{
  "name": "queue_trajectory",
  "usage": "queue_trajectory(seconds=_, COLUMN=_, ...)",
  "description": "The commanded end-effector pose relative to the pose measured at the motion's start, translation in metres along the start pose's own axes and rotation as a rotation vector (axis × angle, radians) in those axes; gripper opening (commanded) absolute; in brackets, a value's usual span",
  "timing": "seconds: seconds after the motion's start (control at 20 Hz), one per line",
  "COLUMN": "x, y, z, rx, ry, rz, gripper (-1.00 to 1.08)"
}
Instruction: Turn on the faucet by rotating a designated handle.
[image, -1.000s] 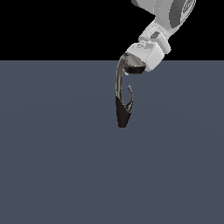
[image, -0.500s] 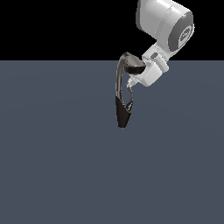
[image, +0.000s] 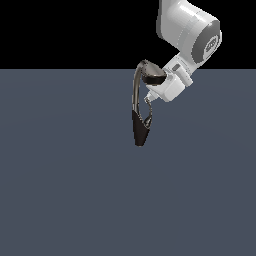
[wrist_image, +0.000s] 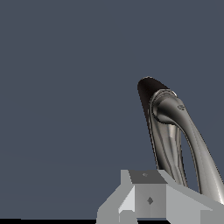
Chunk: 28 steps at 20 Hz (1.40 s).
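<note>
Small metallic faucet (image: 140, 117), dark tapered base, curved silvery neck, stands mid-scene on grey floor (image: 60, 190). Thin curved silvery handle (image: 148, 114) just right of the neck in the exterior view. White gripper (image: 149, 98) sits just above it; can't tell finger state. Risk: fingers slip off the thin lever, or push the neck instead.

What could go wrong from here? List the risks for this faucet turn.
1. The end effector sits right of the faucet's curved neck and below its oval head, so it may push those rather than the thin handle.
2. The fingers show plainly in the wrist view, but any contact with the handle cannot be confirmed.
3. The handle is thin and curved, so the end effector could slip off it.
</note>
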<state>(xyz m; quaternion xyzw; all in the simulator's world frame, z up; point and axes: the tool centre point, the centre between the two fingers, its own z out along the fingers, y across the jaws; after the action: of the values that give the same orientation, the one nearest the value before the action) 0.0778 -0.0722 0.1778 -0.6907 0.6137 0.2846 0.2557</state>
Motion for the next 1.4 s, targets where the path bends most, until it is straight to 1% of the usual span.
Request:
queue_trajectory(seconds=0.0, x=-0.001, y=0.004, z=0.0, rx=0.0, ry=0.0, rz=0.0, gripper=-1.0)
queue_trajectory(seconds=0.85, x=-0.015, y=0.044, z=0.0, rx=0.001, ry=0.0, rz=0.0, gripper=-1.0)
queue_trajectory(seconds=0.9, x=-0.009, y=0.04, z=-0.002, rx=0.011, ry=0.007, rz=0.005, gripper=-1.0)
queue_trajectory(seconds=1.35, x=0.001, y=0.072, z=-0.001, rx=0.005, ry=0.003, rz=0.002, gripper=-1.0)
